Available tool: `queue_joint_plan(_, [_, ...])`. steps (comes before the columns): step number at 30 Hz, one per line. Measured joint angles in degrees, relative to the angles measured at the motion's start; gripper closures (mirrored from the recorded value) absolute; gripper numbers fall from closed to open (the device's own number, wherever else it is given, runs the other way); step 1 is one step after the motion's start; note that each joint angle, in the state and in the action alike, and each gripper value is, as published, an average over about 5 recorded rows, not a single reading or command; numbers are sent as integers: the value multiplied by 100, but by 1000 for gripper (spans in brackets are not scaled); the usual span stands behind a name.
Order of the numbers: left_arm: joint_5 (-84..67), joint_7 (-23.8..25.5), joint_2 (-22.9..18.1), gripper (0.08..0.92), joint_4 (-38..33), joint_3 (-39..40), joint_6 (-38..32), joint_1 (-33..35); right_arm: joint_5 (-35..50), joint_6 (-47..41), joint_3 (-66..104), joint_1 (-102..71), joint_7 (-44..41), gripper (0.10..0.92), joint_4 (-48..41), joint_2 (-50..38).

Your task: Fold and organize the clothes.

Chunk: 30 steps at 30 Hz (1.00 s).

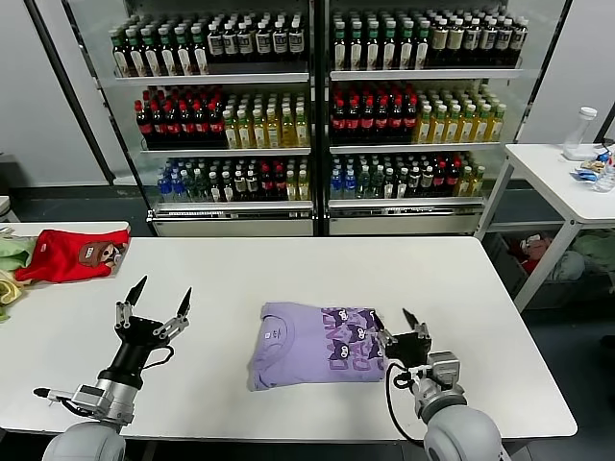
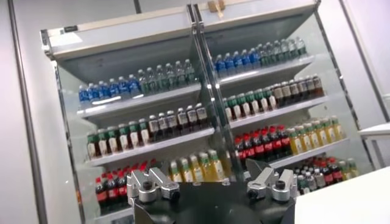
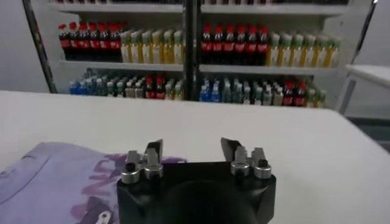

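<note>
The lavender T-shirt (image 1: 317,344) lies folded into a flat rectangle on the white table (image 1: 288,269), its dark purple print facing up on the right half. My right gripper (image 1: 396,325) stands open at the shirt's right edge, fingers apart and holding nothing. In the right wrist view the shirt (image 3: 55,182) shows beside the open right gripper (image 3: 192,146). My left gripper (image 1: 160,299) is raised above the table to the left of the shirt, open and empty, pointing up toward the shelves; only its finger bases show in the left wrist view.
A red garment (image 1: 72,254) with a brownish print lies at the table's far left, next to green and yellow cloths (image 1: 12,264). Drink coolers (image 1: 317,106) stand behind the table. A second white table (image 1: 562,178) is at the right.
</note>
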Motion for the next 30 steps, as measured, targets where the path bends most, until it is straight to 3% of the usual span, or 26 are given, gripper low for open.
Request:
queue_joint_plan(6, [-14,204,-105,177,39,-61,-59,-120,-363,287,180,152,-93,206,-109,-115])
queue_joint_plan(30, [-217,231,-16,177,75,-246,40,-243,-1262,911,495,522,-323,202,-626,-161])
